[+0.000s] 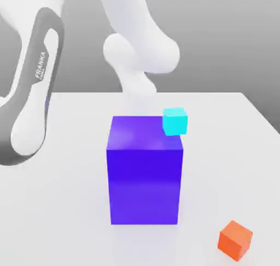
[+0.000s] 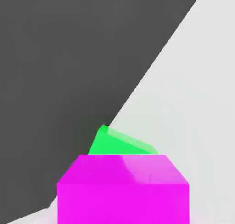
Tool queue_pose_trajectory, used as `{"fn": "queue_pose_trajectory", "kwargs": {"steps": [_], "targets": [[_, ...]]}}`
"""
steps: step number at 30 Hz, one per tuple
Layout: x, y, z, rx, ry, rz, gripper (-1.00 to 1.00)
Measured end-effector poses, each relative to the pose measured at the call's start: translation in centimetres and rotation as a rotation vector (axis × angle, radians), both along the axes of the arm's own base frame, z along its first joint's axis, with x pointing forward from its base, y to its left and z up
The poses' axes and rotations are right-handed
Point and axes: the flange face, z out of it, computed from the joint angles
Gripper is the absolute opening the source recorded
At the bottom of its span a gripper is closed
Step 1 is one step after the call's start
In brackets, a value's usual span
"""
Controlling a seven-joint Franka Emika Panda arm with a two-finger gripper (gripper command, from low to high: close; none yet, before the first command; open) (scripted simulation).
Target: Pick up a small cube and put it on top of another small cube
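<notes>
The small magenta-pink cube [image 2: 123, 191] sits very close in the hand view, held in the gripper. A small green cube [image 2: 120, 144] lies tilted just behind it, touching or nearly touching it. In the exterior view the white arm [image 1: 139, 52] comes down behind the big blue-purple block [image 1: 145, 172], which hides its lower end.
The tall blue-purple block stands mid-table. A cyan cube [image 1: 175, 121] shows at its far upper right corner. An orange cube [image 1: 235, 240] lies at the front, on the exterior view's right. The arm's grey-and-white link [image 1: 33, 95] rises on the exterior view's left.
</notes>
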Motion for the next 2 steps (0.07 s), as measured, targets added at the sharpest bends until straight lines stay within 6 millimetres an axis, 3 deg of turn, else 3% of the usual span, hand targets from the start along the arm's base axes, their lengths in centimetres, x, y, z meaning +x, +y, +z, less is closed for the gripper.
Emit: {"fn": "queue_pose_trajectory", "kwargs": {"steps": [2], "targets": [[0.0, 0.0, 0.0, 0.0, 0.0, 0.0, 1.0]]}}
